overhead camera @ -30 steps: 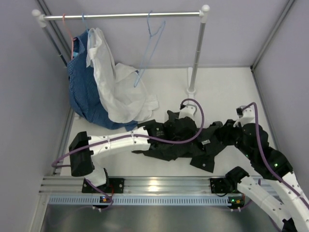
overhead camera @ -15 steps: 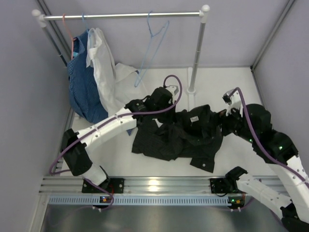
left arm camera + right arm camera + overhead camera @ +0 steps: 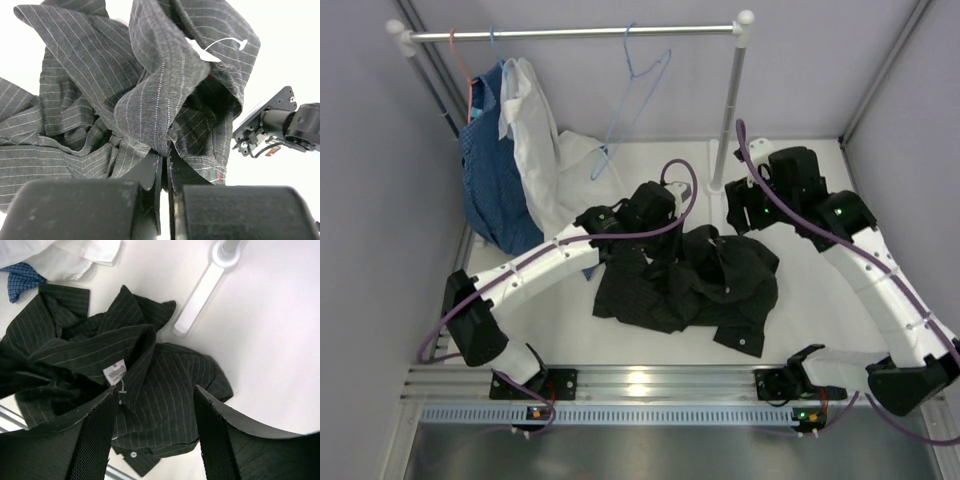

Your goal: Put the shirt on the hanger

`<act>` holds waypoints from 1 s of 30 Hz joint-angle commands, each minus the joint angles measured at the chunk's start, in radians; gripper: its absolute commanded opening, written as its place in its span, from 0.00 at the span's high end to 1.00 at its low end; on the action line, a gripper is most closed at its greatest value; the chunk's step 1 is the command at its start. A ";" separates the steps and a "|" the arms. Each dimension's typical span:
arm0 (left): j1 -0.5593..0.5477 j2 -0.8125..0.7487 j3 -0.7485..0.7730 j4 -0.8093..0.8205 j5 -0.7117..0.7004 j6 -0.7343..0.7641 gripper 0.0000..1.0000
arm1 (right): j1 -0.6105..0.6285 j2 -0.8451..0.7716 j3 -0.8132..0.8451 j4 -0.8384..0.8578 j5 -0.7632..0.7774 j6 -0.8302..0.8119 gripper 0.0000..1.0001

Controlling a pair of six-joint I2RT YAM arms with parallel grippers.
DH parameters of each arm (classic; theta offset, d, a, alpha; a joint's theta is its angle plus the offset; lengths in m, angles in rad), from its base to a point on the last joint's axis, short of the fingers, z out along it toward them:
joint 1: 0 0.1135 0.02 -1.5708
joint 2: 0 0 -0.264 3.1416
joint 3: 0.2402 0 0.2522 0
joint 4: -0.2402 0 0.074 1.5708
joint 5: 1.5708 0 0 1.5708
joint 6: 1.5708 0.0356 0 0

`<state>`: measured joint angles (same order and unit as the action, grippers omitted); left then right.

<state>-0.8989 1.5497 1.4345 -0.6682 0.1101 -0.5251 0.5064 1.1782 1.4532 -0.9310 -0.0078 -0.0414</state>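
Plain grey walls [image 3: 370, 150] enclose a white desk [image 3: 660, 165], with a metal garment rack [image 3: 570, 33] at the back and an aluminium rail [image 3: 650, 383] along its near edge.

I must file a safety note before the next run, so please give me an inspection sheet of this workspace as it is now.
Surface: white table, no spills seen.
Job's things: black pinstriped shirt crumpled at centre; light-blue wire hanger bare on the rail.
Clutter: white shirt and blue checked garment hang at left.
Jaws: left shut on a shirt fold; right open above the shirt, empty.
Cables: purple cable loops along each arm.
Surroundings: grey walls, rail post.
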 commanded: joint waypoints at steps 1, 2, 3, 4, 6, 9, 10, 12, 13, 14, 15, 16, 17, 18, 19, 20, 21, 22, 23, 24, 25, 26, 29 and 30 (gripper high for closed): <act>-0.001 -0.080 0.027 0.001 -0.029 -0.009 1.00 | -0.036 0.034 0.038 -0.046 -0.056 0.174 0.41; -0.001 -0.083 0.027 -0.001 -0.030 -0.009 1.00 | -0.032 0.038 0.030 -0.036 -0.096 0.198 0.42; -0.001 -0.083 0.026 -0.001 -0.032 -0.006 1.00 | -0.031 0.038 0.018 -0.028 -0.136 0.222 0.43; -0.001 -0.083 0.024 0.001 -0.033 -0.004 1.00 | -0.029 0.040 0.015 -0.017 -0.167 0.241 0.44; -0.001 -0.082 0.024 -0.001 -0.036 -0.003 1.00 | -0.028 0.057 0.018 -0.020 -0.247 0.261 0.43; -0.001 -0.077 0.027 -0.001 -0.038 -0.003 1.00 | -0.016 0.089 -0.006 -0.046 -0.243 0.268 0.47; -0.001 -0.077 0.027 -0.002 -0.041 -0.004 1.00 | -0.005 0.100 -0.023 -0.045 -0.224 0.265 0.48; -0.001 -0.077 0.030 -0.002 -0.043 -0.003 1.00 | -0.002 0.110 -0.080 -0.034 -0.181 0.253 0.51; -0.001 -0.076 0.032 -0.001 -0.044 -0.003 1.00 | -0.002 0.124 -0.094 -0.031 -0.169 0.245 0.55; -0.001 -0.076 0.033 -0.002 -0.046 -0.003 1.00 | 0.003 0.132 -0.108 -0.031 -0.156 0.239 0.55; -0.001 -0.074 0.035 -0.001 -0.047 -0.001 1.00 | 0.004 0.133 -0.131 -0.032 -0.123 0.236 0.56; -0.001 -0.077 0.037 -0.002 -0.049 -0.003 1.00 | 0.007 0.135 -0.143 -0.029 -0.115 0.232 0.56; -0.001 -0.077 0.038 -0.002 -0.055 -0.003 1.00 | 0.007 0.133 -0.157 -0.020 -0.112 0.230 0.56; -0.001 -0.079 0.037 -0.002 -0.058 -0.001 1.00 | 0.007 0.133 -0.187 -0.002 -0.113 0.227 0.57; -0.001 -0.082 0.035 -0.002 -0.061 -0.003 1.00 | 0.007 0.133 -0.200 0.007 -0.115 0.224 0.58; -0.001 -0.083 0.035 -0.001 -0.064 -0.006 1.00 | 0.007 0.132 -0.212 0.017 -0.115 0.224 0.60; -0.001 -0.082 0.033 -0.002 -0.064 -0.004 1.00 | 0.007 0.132 -0.229 0.024 -0.103 0.221 0.62; -0.001 -0.082 0.033 -0.002 -0.064 -0.007 1.00 | 0.007 0.132 -0.235 0.029 -0.090 0.219 0.75; -0.001 -0.083 0.030 -0.001 -0.064 -0.007 1.00 | 0.007 0.127 -0.237 0.029 -0.069 0.221 0.82; -0.001 -0.083 0.029 -0.002 -0.066 -0.009 1.00 | 0.007 0.123 -0.240 0.029 -0.028 0.222 0.89; -0.001 -0.085 0.026 -0.002 -0.069 -0.009 1.00 | 0.006 0.110 -0.241 0.029 -0.003 0.227 1.00; -0.001 -0.086 0.023 -0.002 -0.069 -0.010 1.00 | 0.004 0.103 -0.243 0.027 0.024 0.230 1.00; -0.001 -0.088 0.017 -0.001 -0.072 -0.010 1.00 | -0.014 0.083 -0.252 0.024 0.094 0.241 1.00; -0.001 -0.091 0.014 -0.001 -0.076 -0.012 1.00 | -0.023 0.078 -0.258 0.020 0.127 0.244 1.00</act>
<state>-0.8989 1.4960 1.4345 -0.6754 0.0528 -0.5262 0.5003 1.3071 1.2037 -0.9413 0.0021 0.1875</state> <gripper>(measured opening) 0.025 0.010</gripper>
